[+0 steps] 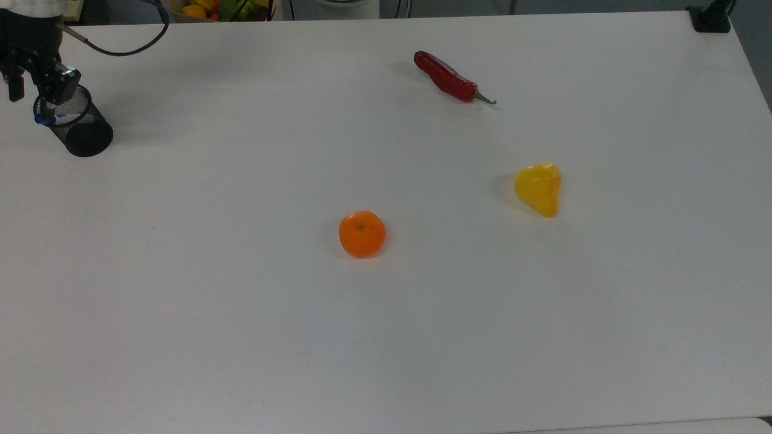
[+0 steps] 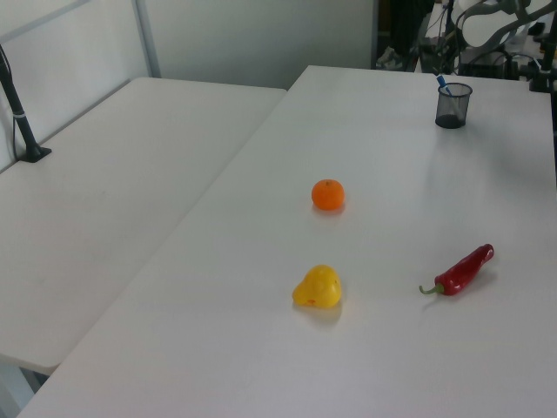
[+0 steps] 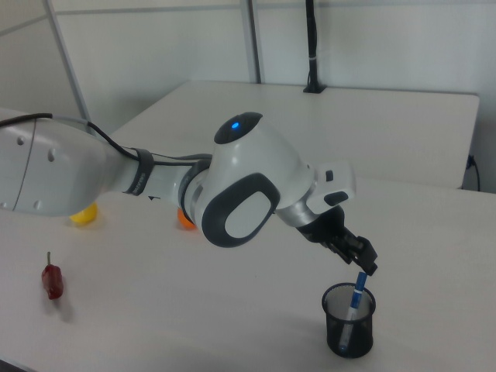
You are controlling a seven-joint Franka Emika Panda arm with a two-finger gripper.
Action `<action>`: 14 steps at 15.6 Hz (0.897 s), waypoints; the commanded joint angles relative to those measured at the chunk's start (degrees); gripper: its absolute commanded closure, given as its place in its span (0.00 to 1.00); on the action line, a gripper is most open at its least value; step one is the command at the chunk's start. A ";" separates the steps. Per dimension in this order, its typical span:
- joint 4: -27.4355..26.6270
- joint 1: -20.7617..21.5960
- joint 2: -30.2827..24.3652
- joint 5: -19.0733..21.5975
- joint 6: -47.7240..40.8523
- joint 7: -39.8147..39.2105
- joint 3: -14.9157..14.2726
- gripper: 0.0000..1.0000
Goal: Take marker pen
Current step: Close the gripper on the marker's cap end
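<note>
The marker pen (image 1: pixel 41 119) stands tilted in a black mesh cup (image 1: pixel 84 134) at the top view's far left, with its blue cap poking over the rim. In the right view the marker pen (image 3: pixel 357 291) leans inside the cup (image 3: pixel 349 332), blue cap up. My gripper (image 1: pixel 28 103) hangs open right over the cup's rim, one finger (image 1: pixel 44 106) coming down beside the blue cap and the other out past the cup on the top view's left. In the right view the gripper (image 3: pixel 363 266) sits just above the cap. The left view shows the cup (image 2: pixel 452 105) at the far right of the table.
An orange (image 1: pixel 362 234) lies mid-table, a yellow fruit (image 1: pixel 538 188) to the top view's right of it, and a red chilli (image 1: pixel 447 78) further back. A bowl of fruit (image 1: pixel 220 8) stands past the back edge, and a black mount (image 1: pixel 710 18) sits at the back right corner.
</note>
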 commanded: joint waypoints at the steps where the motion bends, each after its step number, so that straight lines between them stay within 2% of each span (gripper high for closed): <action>1: -0.94 -0.23 1.76 -0.58 2.79 -0.91 -0.43 0.45; 7: -0.94 -0.23 3.09 -0.58 3.23 -0.91 -0.25 0.47; 9: -0.94 -0.23 3.18 -0.58 3.14 -0.91 -0.16 0.53; 11: -0.94 -0.23 3.18 -0.58 3.14 -0.91 -0.08 0.64; 14: -1.55 -0.23 3.18 -0.50 2.97 -0.74 0.19 0.98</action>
